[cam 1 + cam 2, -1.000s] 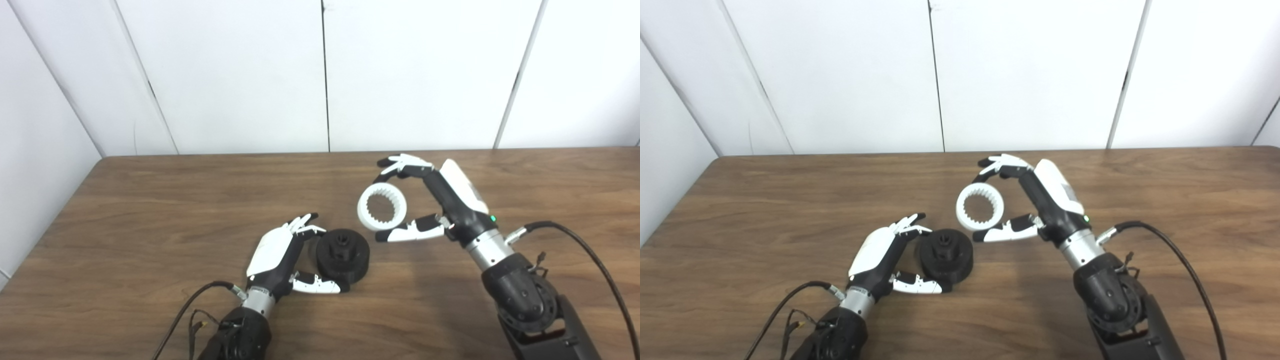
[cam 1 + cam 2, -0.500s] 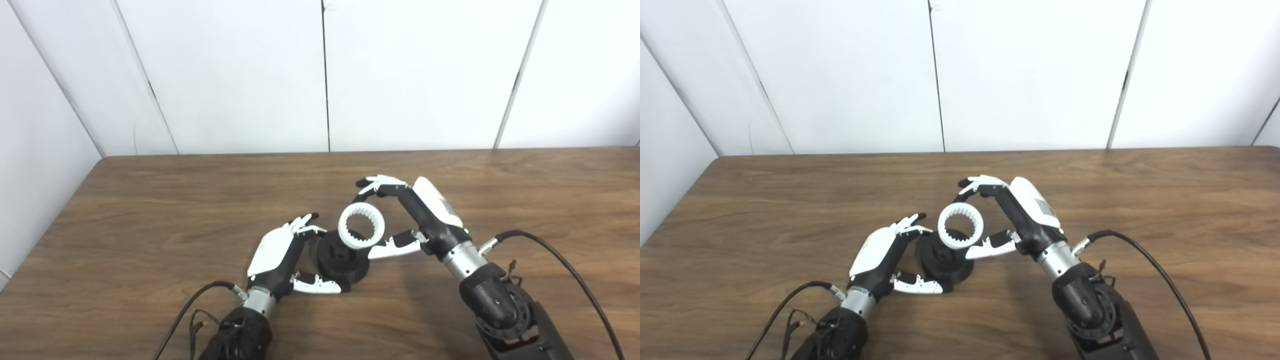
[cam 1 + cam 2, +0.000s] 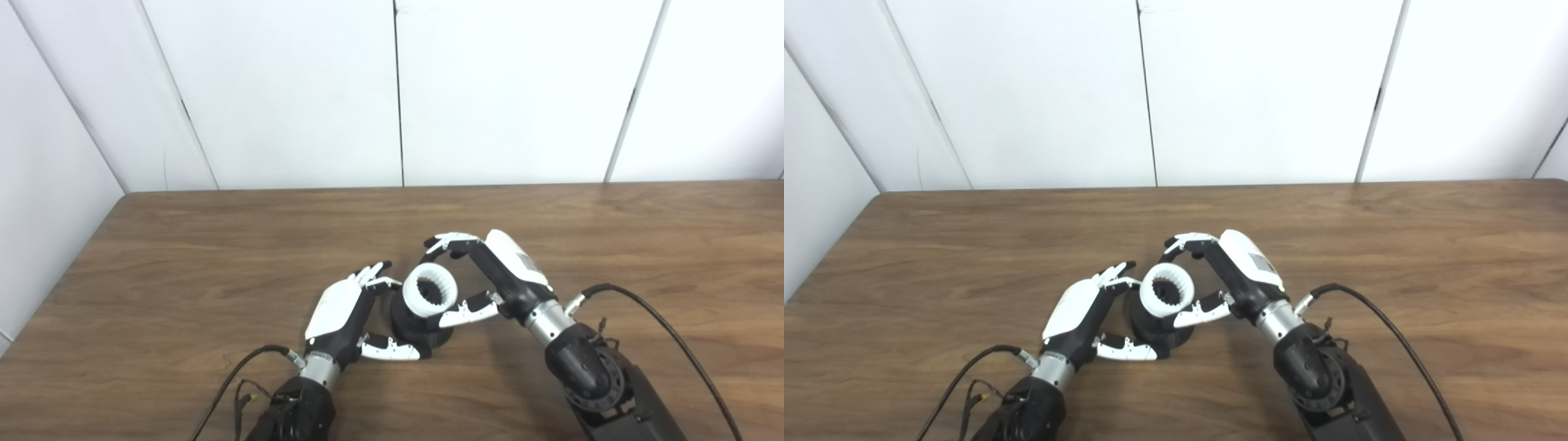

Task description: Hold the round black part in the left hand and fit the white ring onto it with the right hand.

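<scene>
Bench (image 3: 184, 245): brown wood-grain surface in front of white wall panels; both arms enter from the bottom edge.
Round black part (image 3: 411, 323): stands on the bench near its middle, between the two hands; its top is largely covered by the ring.
White ring (image 3: 430, 291): toothed on its inner face, sitting on top of the round black part, tilted slightly; whether it is fully seated cannot be told.
Left hand (image 3: 343, 309): at 9 o'clock of the black part, grasping it, with fingertips at the upper left rim and the thumb along its lower front edge.
Right hand (image 3: 499, 278): at 3 o'clock of the ring, grasping it, with fingers arched over the ring's far side at 12 o'clock and the thumb against its near side at 4 o'clock.
Cables (image 3: 661, 318): one black lead trails from each wrist across the bench.
</scene>
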{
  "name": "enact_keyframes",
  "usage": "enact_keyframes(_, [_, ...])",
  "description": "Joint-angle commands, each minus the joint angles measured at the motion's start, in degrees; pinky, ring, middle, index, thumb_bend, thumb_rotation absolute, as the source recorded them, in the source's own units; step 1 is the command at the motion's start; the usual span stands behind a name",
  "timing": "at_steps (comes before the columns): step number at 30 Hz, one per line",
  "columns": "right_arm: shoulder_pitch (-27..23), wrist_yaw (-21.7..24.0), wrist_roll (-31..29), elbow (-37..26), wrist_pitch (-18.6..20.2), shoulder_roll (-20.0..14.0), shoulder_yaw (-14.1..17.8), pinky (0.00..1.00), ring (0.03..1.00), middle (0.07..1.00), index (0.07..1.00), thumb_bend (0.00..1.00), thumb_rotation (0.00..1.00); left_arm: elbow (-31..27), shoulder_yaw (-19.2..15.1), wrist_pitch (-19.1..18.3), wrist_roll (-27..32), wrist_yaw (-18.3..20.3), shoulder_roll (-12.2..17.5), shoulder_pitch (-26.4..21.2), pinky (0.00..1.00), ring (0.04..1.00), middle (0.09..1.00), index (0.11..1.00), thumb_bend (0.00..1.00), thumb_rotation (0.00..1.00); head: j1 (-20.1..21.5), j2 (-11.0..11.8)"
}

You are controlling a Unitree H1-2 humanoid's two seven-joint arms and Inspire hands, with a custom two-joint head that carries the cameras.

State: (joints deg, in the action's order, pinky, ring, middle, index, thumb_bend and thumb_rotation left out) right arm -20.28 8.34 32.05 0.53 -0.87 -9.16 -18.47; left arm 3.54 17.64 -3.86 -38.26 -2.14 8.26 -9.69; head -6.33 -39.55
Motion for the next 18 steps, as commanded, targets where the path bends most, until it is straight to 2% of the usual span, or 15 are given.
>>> enact_keyframes(1, [-2.93,-0.31,0.43,-0.85,-0.53,0.49,-0.01,0.74,0.855,0.795,0.481,0.52,0.14,0.14,0.78,-0.48,-0.36,0.97,-0.22,-0.9,0.97,0.97,0.959,0.598,0.83,0.38,-0.06,-0.02])
enact_keyframes(18, [-4.42,1.17,2.02,1.2,0.16,0.78,-2.08,0.78,0.859,0.798,0.482,0.52,0.15,-0.02,0.83,-0.39,-0.33,0.82,-0.49,-1.01,0.96,0.965,0.958,0.594,0.84,0.39,-0.24,-0.44])
